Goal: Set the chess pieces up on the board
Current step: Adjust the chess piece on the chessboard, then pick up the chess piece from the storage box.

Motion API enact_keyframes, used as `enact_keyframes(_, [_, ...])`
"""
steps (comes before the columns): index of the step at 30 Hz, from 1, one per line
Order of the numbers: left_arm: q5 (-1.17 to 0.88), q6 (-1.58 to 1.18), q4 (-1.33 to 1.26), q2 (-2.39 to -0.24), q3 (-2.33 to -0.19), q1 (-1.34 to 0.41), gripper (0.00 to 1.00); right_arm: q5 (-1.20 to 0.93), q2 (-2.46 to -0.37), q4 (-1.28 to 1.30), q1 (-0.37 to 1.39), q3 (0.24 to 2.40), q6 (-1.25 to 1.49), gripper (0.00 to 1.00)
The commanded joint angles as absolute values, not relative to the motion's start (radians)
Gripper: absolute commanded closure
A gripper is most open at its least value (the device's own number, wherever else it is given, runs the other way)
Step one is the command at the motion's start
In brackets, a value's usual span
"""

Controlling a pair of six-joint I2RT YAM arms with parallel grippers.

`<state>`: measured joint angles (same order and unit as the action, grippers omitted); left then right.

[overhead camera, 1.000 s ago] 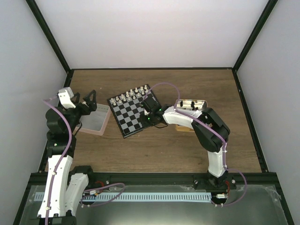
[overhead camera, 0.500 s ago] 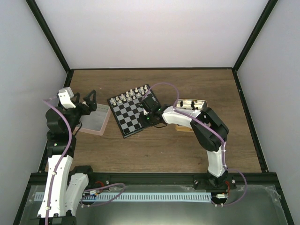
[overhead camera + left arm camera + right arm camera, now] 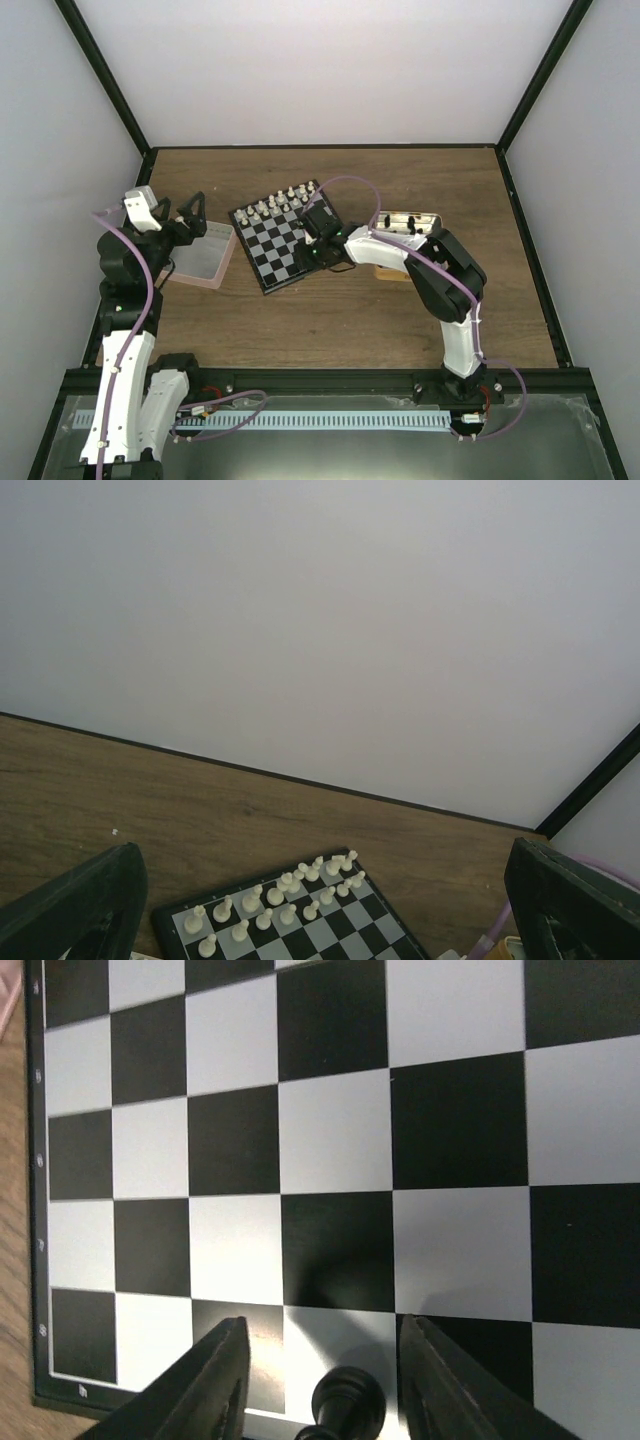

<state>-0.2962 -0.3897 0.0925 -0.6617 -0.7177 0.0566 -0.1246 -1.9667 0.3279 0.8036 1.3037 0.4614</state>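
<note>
Black chess pieces (image 3: 412,227) lie in the metal tin (image 3: 430,215) near the board (image 3: 270,255).

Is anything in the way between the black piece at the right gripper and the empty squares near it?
Nothing visible. The black piece sits inside the right gripper at the edge of the board, with bare squares all around; the white pieces are on the far rows.
</note>
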Motion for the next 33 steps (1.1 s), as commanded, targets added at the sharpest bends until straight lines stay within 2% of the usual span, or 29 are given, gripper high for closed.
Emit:
enact_keyframes(1, [-0.301, -0.382, 0.085, -0.661, -0.710, 0.063, 0.00, -0.095, -1.921, 0.338, 0.813, 1.353, 0.468, 0.54])
enact_keyframes(5, [-0.299, -0.380, 0.086, -0.663, -0.712, 0.063, 0.00, -0.006, -1.823, 0.321, 0.809, 1.337, 0.507, 0.47])
enact_keyframes(10, [-0.295, -0.378, 0.088, -0.662, -0.712, 0.063, 0.00, 0.159, -1.612, 0.221, 0.774, 1.196, 0.534, 0.38])
enact_keyframes(15, [-0.295, -0.377, 0.087, -0.661, -0.712, 0.063, 0.00, 0.287, -1.504, 0.238, 0.642, 1.105, 0.536, 0.35])
enact_keyframes(20, [-0.295, -0.376, 0.087, -0.659, -0.712, 0.063, 0.00, 0.303, -1.473, 0.272, 0.465, 1.039, 0.547, 0.36])
enact_keyframes(24, [-0.293, -0.376, 0.087, -0.661, -0.712, 0.063, 0.00, 0.280, -1.505, 0.280, 0.360, 1.008, 0.554, 0.42])
enact_keyframes(33, [-0.290, -0.376, 0.089, -0.664, -0.713, 0.063, 0.00, 0.215, -1.682, 0.284, 0.277, 1.034, 0.514, 0.72])
